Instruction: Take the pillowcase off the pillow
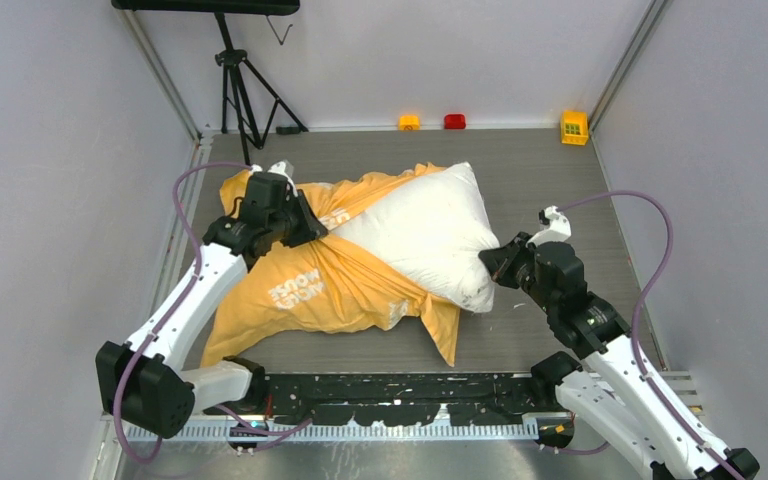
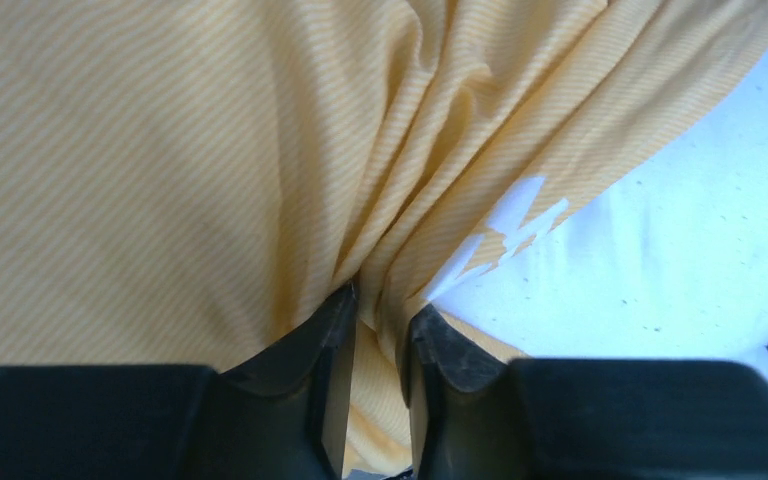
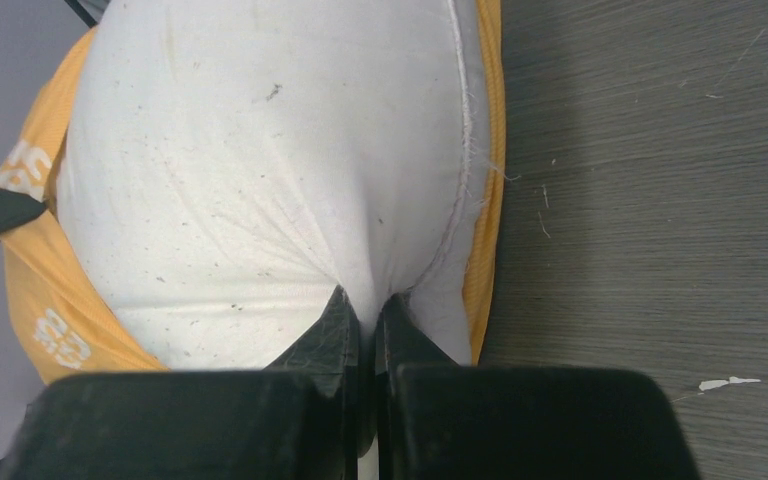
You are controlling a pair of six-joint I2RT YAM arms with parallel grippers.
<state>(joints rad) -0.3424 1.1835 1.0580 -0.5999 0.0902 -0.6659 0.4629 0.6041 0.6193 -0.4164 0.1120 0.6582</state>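
The white pillow (image 1: 430, 230) lies mid-table, its right half bare and its left half inside the orange-yellow pillowcase (image 1: 300, 285), which spreads out to the left and front. My left gripper (image 1: 315, 228) sits at the pillowcase's open edge. In the left wrist view its jaws (image 2: 380, 315) are shut on a bunched fold of the pillowcase (image 2: 160, 150), with the bare pillow (image 2: 680, 250) to the right. My right gripper (image 1: 490, 265) is at the pillow's right corner. The right wrist view shows it (image 3: 368, 300) shut on a pinch of the pillow (image 3: 260, 150); the pillowcase (image 3: 40, 300) shows behind.
A black tripod (image 1: 235, 80) stands at the back left. Small blocks line the back edge: an orange one (image 1: 409, 122), a red one (image 1: 454, 121) and a yellow one (image 1: 573, 126). A black rail (image 1: 410, 395) runs along the near edge between the arm bases.
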